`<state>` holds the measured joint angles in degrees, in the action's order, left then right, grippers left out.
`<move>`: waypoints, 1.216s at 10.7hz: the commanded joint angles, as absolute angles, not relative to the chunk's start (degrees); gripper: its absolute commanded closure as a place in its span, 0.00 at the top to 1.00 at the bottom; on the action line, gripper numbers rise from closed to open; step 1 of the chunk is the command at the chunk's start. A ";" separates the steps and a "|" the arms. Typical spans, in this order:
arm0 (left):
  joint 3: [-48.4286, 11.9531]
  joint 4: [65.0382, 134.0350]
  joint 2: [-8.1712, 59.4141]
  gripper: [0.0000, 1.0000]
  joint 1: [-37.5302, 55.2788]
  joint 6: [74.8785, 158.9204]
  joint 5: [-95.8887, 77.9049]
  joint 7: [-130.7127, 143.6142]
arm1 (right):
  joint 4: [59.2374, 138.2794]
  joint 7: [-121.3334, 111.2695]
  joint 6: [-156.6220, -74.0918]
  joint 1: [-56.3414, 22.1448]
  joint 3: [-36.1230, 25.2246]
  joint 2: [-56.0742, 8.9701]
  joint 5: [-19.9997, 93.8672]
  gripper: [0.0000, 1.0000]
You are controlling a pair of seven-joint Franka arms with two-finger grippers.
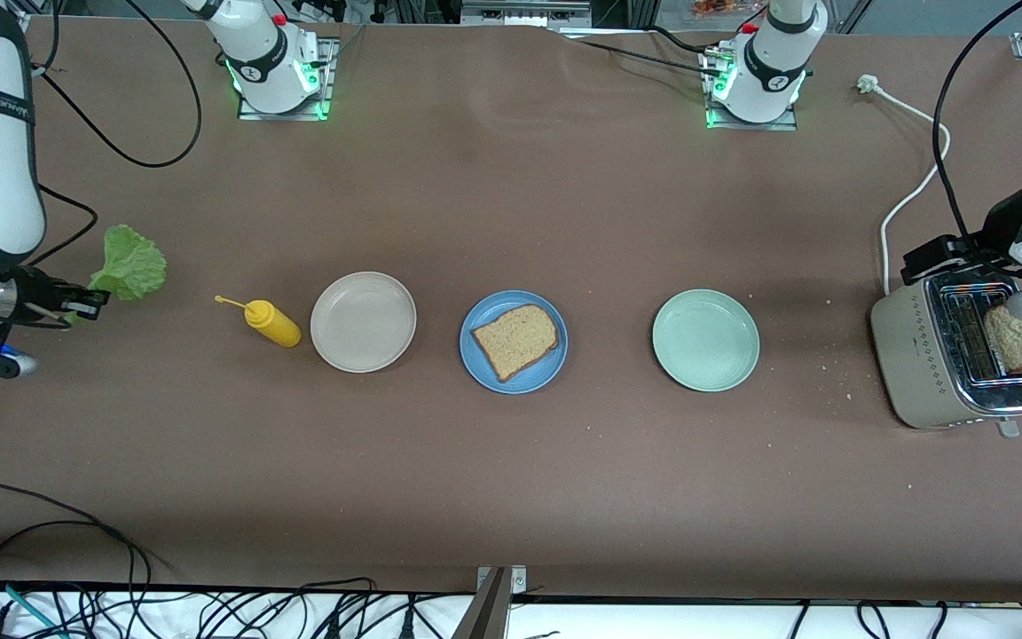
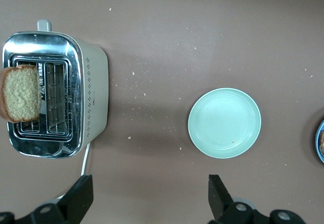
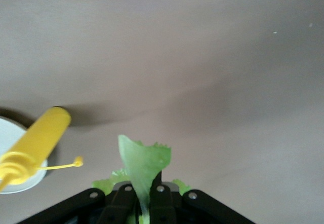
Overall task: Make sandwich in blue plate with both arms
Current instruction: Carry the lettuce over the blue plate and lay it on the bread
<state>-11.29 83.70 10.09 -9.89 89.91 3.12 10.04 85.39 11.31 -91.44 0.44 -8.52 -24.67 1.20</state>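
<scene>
One slice of brown toast (image 1: 515, 340) lies on the blue plate (image 1: 480, 316) at the table's middle. A second slice (image 1: 1015, 337) stands up out of a slot of the toaster (image 1: 919, 355); it also shows in the left wrist view (image 2: 21, 93). My right gripper (image 1: 90, 302) is over the table at the right arm's end, shut on the stem of a ruffled green lettuce leaf (image 1: 129, 266). In the right wrist view the leaf (image 3: 144, 160) sticks out between the jaws of the right gripper (image 3: 143, 186). My left gripper (image 1: 955, 253) hangs open and empty beside the toaster (image 2: 93, 97), fingers wide apart (image 2: 149, 183).
A yellow squeeze bottle (image 1: 271, 322) lies beside an empty beige plate (image 1: 363, 321). An empty pale green plate (image 1: 704, 340) sits between the blue plate and the toaster. The toaster's white cable (image 1: 919, 177) runs toward the back edge of the table. Crumbs lie near the toaster.
</scene>
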 commanded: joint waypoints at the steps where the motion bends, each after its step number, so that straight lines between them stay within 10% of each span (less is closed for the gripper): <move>1: -11.16 83.67 9.67 1.00 -9.84 90.00 2.11 8.70 | 82.88 23.06 -89.74 -1.49 -5.46 -25.14 8.05 0.00; 13: -11.25 83.85 10.81 1.00 -9.67 90.09 2.20 8.70 | 77.96 89.25 -130.37 -27.66 3.34 -42.60 10.46 0.00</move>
<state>-11.46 83.92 10.79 -9.64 89.91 3.12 9.92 81.56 79.75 -121.28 -22.18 3.80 -36.13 10.05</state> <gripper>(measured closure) 0.000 0.938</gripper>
